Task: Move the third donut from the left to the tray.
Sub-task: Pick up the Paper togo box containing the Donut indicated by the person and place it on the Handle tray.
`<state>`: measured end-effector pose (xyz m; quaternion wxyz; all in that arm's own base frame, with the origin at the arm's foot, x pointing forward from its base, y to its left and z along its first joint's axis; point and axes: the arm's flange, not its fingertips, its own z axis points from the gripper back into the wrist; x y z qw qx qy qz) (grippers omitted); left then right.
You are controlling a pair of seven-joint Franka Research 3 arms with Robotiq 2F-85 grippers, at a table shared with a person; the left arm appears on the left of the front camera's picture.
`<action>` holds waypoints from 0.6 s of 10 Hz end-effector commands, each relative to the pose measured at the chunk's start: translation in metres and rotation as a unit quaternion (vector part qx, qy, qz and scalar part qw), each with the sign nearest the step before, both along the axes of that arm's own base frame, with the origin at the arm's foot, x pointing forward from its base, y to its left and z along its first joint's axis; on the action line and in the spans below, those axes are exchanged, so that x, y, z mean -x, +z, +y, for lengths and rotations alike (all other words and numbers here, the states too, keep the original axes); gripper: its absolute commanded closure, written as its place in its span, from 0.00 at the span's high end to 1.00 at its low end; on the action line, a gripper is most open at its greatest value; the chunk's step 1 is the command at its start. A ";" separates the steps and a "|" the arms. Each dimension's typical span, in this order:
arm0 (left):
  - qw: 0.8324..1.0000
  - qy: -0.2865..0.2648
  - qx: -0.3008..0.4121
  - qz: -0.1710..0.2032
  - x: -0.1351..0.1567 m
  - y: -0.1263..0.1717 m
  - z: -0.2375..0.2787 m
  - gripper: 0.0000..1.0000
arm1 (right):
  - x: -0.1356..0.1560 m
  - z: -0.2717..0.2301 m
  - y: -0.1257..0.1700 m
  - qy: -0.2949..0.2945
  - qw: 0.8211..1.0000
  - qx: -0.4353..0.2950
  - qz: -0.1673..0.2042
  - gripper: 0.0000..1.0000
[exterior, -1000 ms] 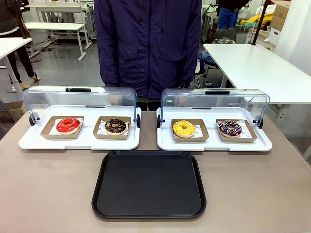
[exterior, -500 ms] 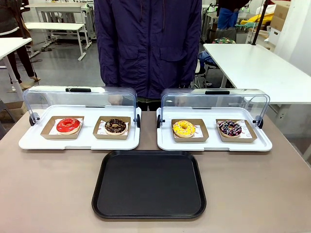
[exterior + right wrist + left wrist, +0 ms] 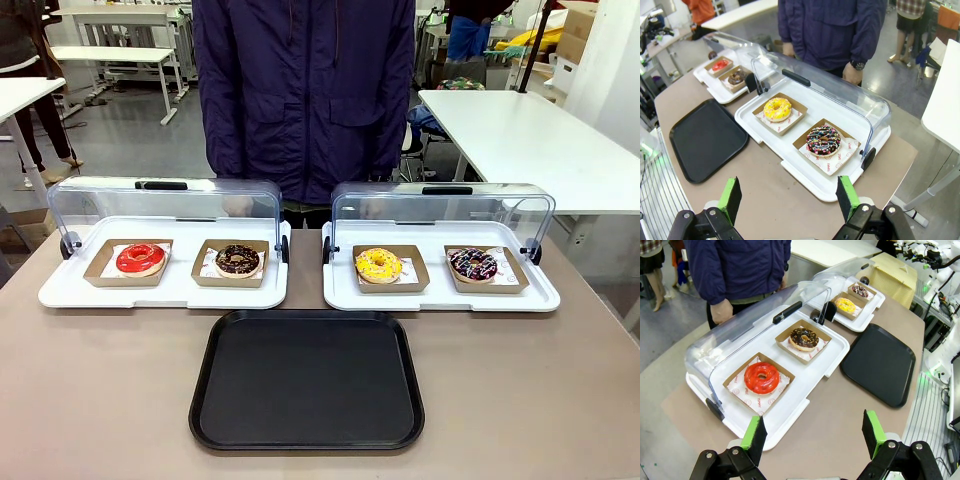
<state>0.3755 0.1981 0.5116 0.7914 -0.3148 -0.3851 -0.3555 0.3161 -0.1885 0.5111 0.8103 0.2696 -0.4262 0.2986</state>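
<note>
The yellow-glazed sprinkled donut (image 3: 379, 264) (image 3: 777, 109) (image 3: 845, 305) rests in its brown cardboard holder on the right white tray (image 3: 440, 298), third from the left. In front of both white trays lies the black tray (image 3: 307, 381) (image 3: 705, 139) (image 3: 880, 363), with nothing on it. My left gripper (image 3: 813, 431) hovers open high above the table's left end, near the red donut. My right gripper (image 3: 789, 199) hovers open above the right end, near the dark sprinkled donut. Neither touches anything.
A red donut (image 3: 140, 258) and a chocolate donut (image 3: 238, 260) sit on the left white tray (image 3: 160, 292); a dark sprinkled donut (image 3: 473, 264) lies right of the yellow one. Both clear domed covers (image 3: 440, 205) are tipped back. A person (image 3: 305, 95) stands at the far side, hands (image 3: 850, 74) down.
</note>
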 end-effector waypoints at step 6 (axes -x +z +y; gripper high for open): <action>1.000 -0.005 0.003 -0.006 0.001 0.002 -0.001 1.00 | -0.003 -0.001 0.002 0.005 1.000 -0.005 -0.017 1.00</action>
